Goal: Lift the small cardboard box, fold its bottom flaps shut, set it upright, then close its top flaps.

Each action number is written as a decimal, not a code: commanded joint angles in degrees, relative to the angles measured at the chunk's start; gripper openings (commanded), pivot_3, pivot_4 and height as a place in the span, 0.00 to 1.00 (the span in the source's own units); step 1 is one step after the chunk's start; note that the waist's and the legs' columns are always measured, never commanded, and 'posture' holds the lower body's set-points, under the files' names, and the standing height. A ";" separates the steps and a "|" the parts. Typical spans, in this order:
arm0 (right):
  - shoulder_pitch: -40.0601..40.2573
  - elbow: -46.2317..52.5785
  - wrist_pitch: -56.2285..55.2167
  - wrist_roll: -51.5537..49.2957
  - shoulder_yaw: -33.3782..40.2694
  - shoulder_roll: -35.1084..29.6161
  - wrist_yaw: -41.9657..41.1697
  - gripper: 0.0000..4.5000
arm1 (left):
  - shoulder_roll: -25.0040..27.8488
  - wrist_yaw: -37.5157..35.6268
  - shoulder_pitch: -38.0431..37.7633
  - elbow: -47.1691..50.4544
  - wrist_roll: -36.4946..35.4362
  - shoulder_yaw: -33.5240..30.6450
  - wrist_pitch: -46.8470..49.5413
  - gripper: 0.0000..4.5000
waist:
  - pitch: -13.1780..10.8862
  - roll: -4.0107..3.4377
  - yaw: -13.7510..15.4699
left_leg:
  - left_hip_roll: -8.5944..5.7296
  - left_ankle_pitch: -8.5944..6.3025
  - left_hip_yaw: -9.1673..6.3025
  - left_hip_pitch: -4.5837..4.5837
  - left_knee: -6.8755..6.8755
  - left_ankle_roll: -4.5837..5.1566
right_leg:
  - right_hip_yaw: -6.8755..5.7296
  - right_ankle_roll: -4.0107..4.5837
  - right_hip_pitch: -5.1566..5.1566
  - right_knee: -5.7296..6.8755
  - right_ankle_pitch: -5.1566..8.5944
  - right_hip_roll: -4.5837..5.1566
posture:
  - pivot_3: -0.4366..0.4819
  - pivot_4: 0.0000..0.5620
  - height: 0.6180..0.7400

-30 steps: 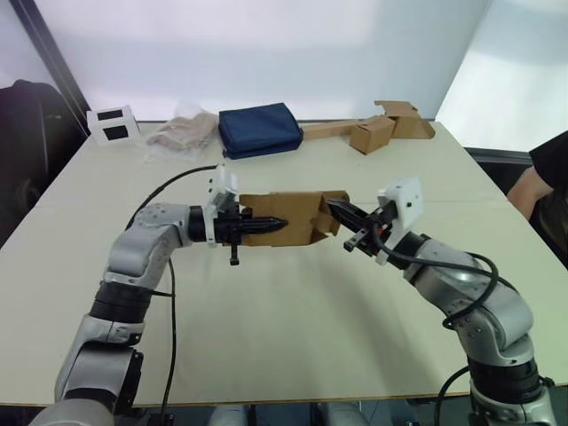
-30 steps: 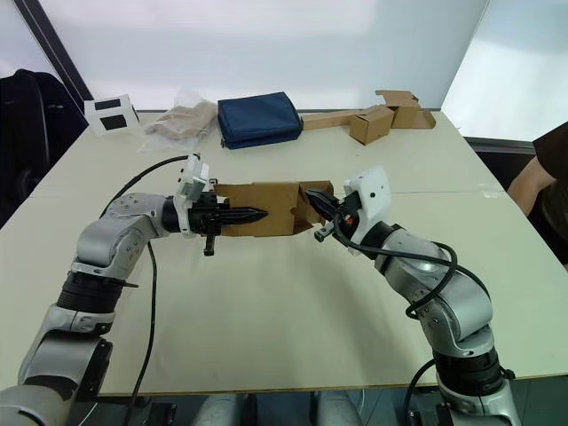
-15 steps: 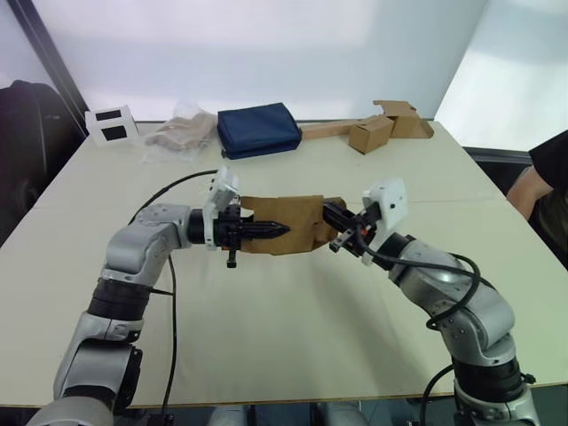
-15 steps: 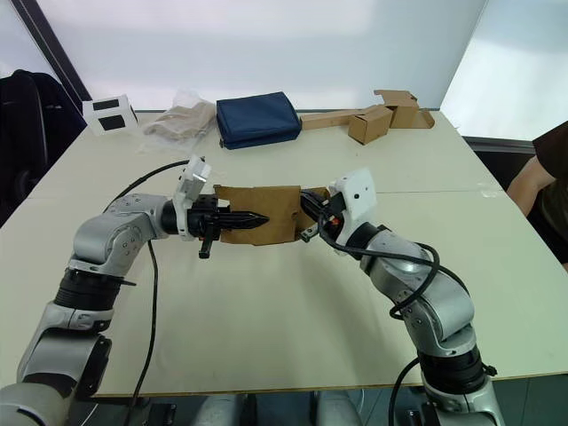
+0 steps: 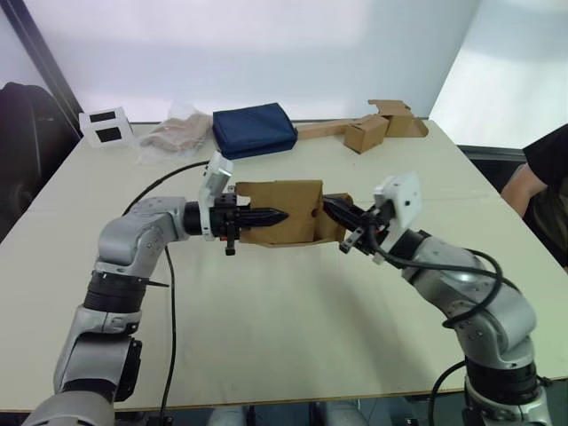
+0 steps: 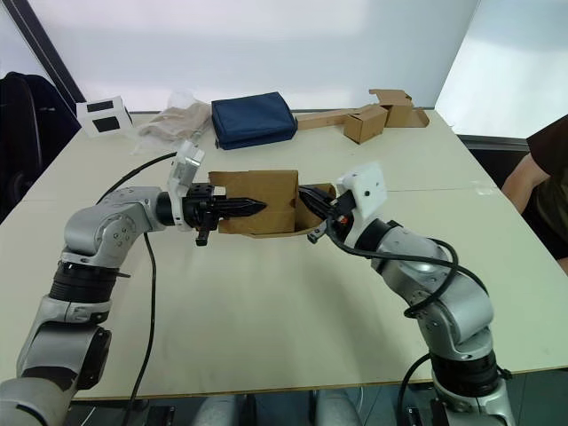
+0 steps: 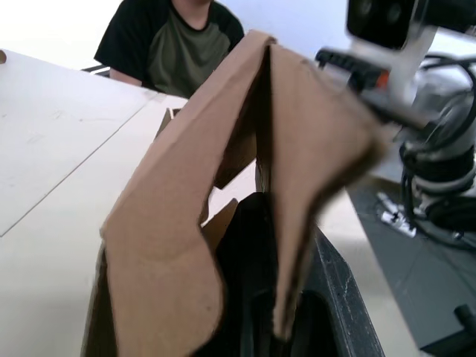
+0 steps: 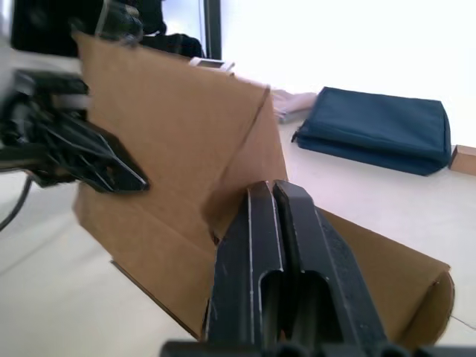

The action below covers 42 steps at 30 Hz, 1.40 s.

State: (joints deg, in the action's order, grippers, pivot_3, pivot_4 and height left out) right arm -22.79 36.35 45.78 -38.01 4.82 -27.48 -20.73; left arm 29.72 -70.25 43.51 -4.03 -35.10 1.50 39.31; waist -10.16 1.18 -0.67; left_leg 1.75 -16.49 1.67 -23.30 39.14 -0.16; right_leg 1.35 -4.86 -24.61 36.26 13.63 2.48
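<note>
Currently the small cardboard box (image 5: pixel 282 211) is held above the table (image 5: pixel 293 328) between the two arms, its long axis lying sideways from one gripper to the other; the left gripper (image 5: pixel 266 215) is closed on the near wall, while the right gripper (image 5: pixel 335 209), fingers pressed together and holding nothing, is pushed against the bottom flaps (image 6: pixel 312 202) at the right end. From the right wrist view these closed fingers (image 8: pixel 286 245) are seen resting on a folded flap (hidden in the head views), and the left wrist view shows the wall pinched between the left fingers
</note>
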 commanded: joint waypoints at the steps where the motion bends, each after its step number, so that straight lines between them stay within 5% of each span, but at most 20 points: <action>1: 0.04 2.85 1.36 -4.31 4.35 -2.14 -1.14 0.00 | 0.70 -0.74 0.76 0.92 0.98 0.36 -2.18 0.00 | 0.00 0.00 0.00 | 0.00 0.00 0.00 0.00 0.00 0.00 | 0.00 0.00 0.00 0.00 0.00 0.00 | 0.48 0.27 1.00; 7: -0.18 4.62 5.27 -14.15 7.00 -3.68 -1.77 0.00 | 0.89 -1.56 0.49 0.61 2.38 1.33 -3.90 0.00 | 0.00 0.00 -0.05 | 0.01 0.00 -0.01 0.00 -0.01 0.00 | 0.00 0.00 0.00 0.00 0.00 -0.01 | 0.48 0.27 1.00; 19: 0.18 3.34 4.59 -15.16 6.87 -6.44 -1.94 0.00 | 1.05 -2.34 0.50 0.56 3.16 1.92 -4.83 0.00 | 0.00 0.00 -0.01 | 0.00 0.00 -0.01 0.00 0.00 0.00 | 0.00 0.00 0.00 0.00 0.00 0.00 | 0.48 0.27 1.00; 22: 0.72 3.21 4.58 -15.58 7.79 -7.18 -2.17 0.16 | 1.33 -2.42 0.26 0.64 3.33 1.79 -4.90 0.00 | 0.00 0.00 -0.01 | 0.01 0.00 -0.01 0.00 0.00 0.00 | 0.00 0.00 0.00 0.00 0.00 0.01 | 0.48 0.27 1.00; 28: 2.35 2.32 4.55 -16.55 9.18 -7.43 -1.42 0.70 | 1.78 -2.48 0.11 0.72 3.13 1.46 -4.89 0.00 | 0.00 0.00 0.02 | 0.00 0.00 0.00 -0.01 0.00 0.00 | 0.00 0.00 0.00 0.00 0.00 0.00 | 0.48 0.27 1.00; 35: 1.85 -1.22 5.31 -21.79 9.34 -5.13 -0.53 0.70 | 1.58 -2.52 0.10 0.63 3.37 1.84 -5.21 0.00 | 0.00 0.00 -0.02 | 0.02 0.00 -0.01 0.00 0.00 0.00 | 0.00 0.00 0.00 0.00 0.00 -0.01 | 0.48 0.27 1.00; 38: 1.40 -2.09 5.13 -21.66 8.53 -5.16 -0.17 0.58 | 1.71 -2.57 -0.03 0.76 3.36 1.86 -5.29 0.00 | 0.00 0.00 -0.01 | 0.02 0.00 -0.01 0.00 -0.01 0.00 | 0.00 -0.01 0.00 0.00 0.00 -0.01 | 0.48 0.27 1.00; 42: 1.02 -2.59 4.83 -20.80 7.12 -5.04 0.00 0.22 | 1.84 -2.45 -0.30 1.04 3.29 1.87 -5.25 0.00 | 0.00 0.00 -0.01 | 0.01 0.00 0.00 0.00 0.00 0.00 | 0.00 -0.01 0.00 0.00 0.00 0.01 | 0.48 0.27 1.00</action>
State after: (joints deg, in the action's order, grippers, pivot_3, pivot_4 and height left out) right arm -20.60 33.15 51.87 -58.71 11.89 -32.60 -20.73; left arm 31.07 -72.51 43.10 -4.38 -31.68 3.72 34.72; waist -10.16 1.17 -0.68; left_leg 1.76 -16.49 1.67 -23.30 39.13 -0.15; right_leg 1.35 -4.87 -24.61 36.26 13.63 2.48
